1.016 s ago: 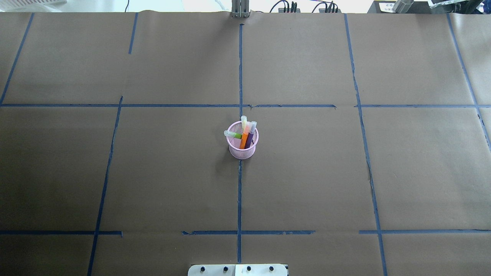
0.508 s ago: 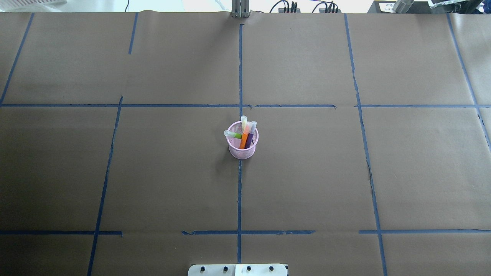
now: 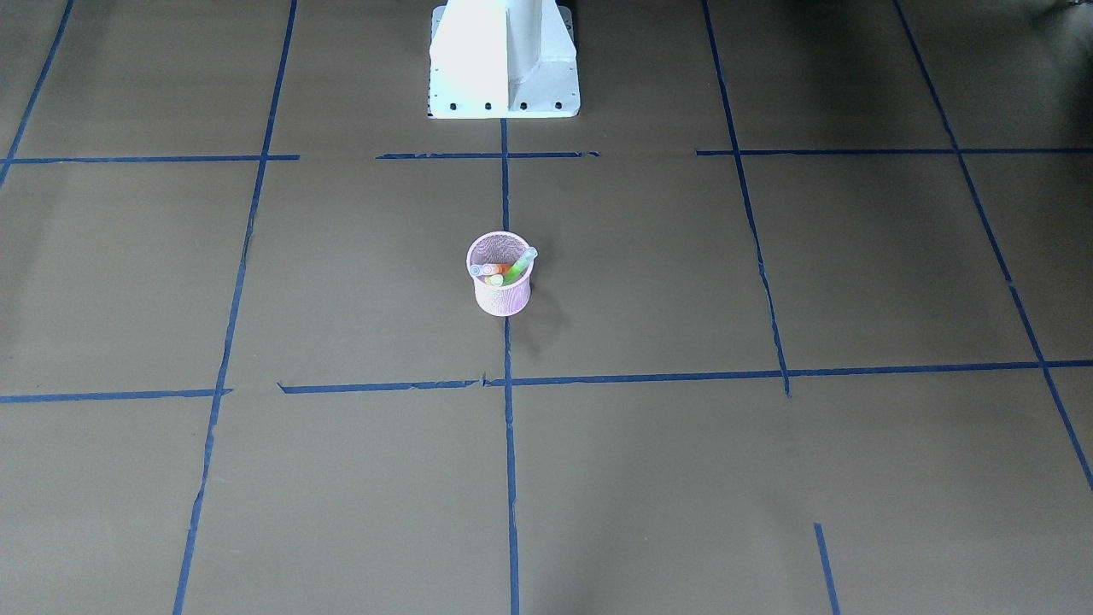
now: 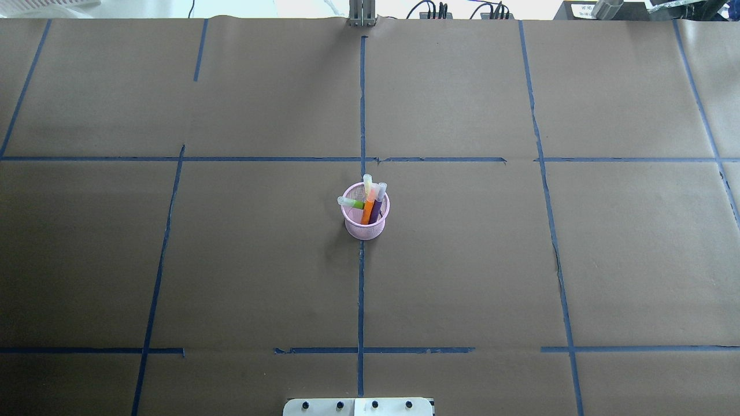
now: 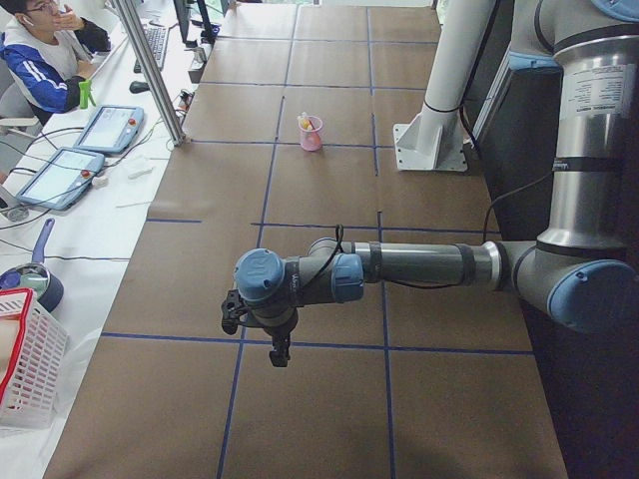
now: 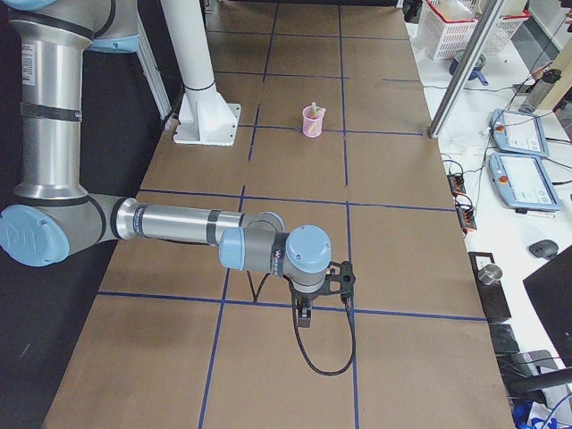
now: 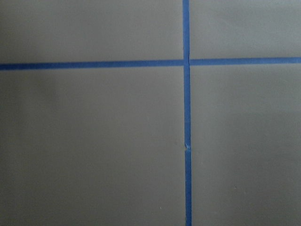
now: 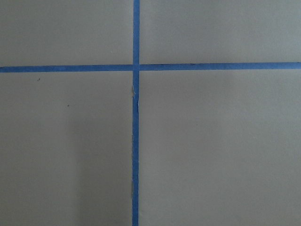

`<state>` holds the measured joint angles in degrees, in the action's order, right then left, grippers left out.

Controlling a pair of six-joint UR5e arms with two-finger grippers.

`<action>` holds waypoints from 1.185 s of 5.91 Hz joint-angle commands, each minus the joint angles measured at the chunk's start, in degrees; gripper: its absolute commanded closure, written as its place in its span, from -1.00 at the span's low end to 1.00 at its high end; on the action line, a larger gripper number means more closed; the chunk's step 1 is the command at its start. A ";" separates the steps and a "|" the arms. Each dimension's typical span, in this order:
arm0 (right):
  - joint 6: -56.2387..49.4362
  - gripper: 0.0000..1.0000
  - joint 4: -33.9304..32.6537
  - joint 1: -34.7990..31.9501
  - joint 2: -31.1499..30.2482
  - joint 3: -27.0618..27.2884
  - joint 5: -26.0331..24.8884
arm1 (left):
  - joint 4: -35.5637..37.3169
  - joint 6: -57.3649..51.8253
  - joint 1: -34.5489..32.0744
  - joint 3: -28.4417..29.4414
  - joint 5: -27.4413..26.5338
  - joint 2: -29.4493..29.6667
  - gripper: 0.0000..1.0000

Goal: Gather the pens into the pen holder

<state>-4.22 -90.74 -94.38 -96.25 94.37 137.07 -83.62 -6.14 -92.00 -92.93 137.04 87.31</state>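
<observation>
Pointing down over the table (image 5: 329, 419), left gripper (image 5: 281, 351) and right gripper (image 6: 304, 315), closure indiscernible

The surface (image 4: 231, 260) is covered with brown paper, and blue tape lines (image 4: 361, 289) divide it into squares. Beside it stands a white desk (image 5: 95, 215) with two tablets (image 5: 110, 128) and a white basket (image 5: 30, 369). A person (image 5: 45, 60) sits there.

Blue tape lines (image 4: 361, 289); seemingly paper tabletop (image 4: 462, 277).
</observation>
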 commanded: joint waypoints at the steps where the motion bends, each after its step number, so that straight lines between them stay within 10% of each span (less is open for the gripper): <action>1: 0.26 -1.00 -0.05 -0.10 -0.17 -0.24 0.04 | -0.32 0.78 0.16 -0.07 0.07 -0.83 -1.00; 7: 1.23 -1.00 0.47 -0.36 0.01 -0.59 0.39 | -0.76 0.51 0.24 0.56 -0.28 -0.74 -1.00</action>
<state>-3.02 -90.38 -94.77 -96.22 93.79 137.39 -84.31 -5.60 -91.78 -92.43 136.86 86.56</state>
